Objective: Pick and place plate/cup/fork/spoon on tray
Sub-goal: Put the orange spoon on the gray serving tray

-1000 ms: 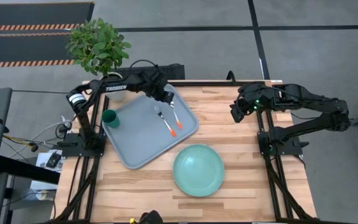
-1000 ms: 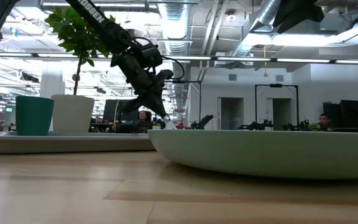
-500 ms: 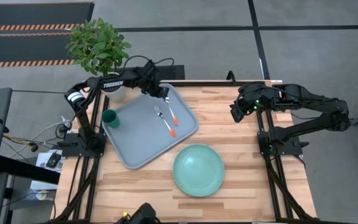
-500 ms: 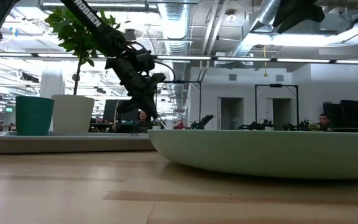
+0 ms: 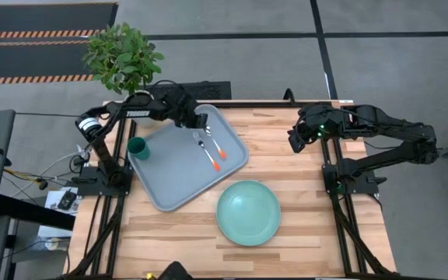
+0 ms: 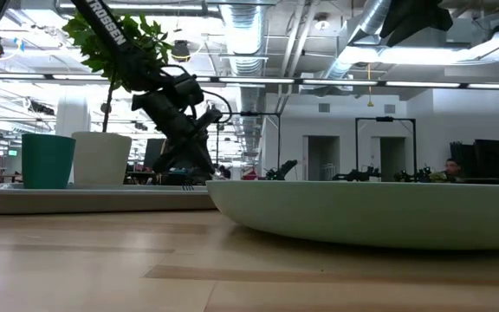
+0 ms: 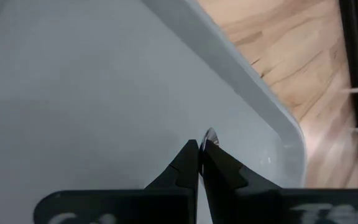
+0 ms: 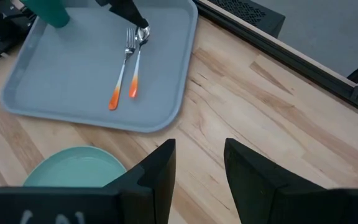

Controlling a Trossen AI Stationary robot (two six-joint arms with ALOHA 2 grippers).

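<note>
The pale grey-blue tray [image 5: 177, 179] lies on the table's left half. On it stand the teal cup [image 5: 137, 148] and, side by side, a fork [image 5: 203, 148] and a spoon [image 5: 216, 148], both with orange handles. The mint-green plate [image 5: 247, 211] rests on the wood near the front, right of the tray. My left gripper [image 5: 202, 124] is shut over the tray's far part, its tips [image 7: 199, 146] right at the spoon's bowl [image 7: 209, 133]. My right gripper [image 8: 197, 165] is open and empty above the table's far right. My left gripper's shut fingertips stand right by the spoon's bowl end [image 8: 143, 32], slanting down from the far left. They hold it. The spoon's handle slants down to the tray.
A white pot [image 6: 102, 159] with a leafy plant [image 5: 123, 54] stands at the far left corner, behind the tray. Bare wood lies between the tray and my right arm [image 5: 364, 128] and around the plate.
My left gripper has drawn back toward the table's left edge and tipped lower over the tray's far part. The fork lies where it was; the spoon has moved slightly and come down with my left gripper.
</note>
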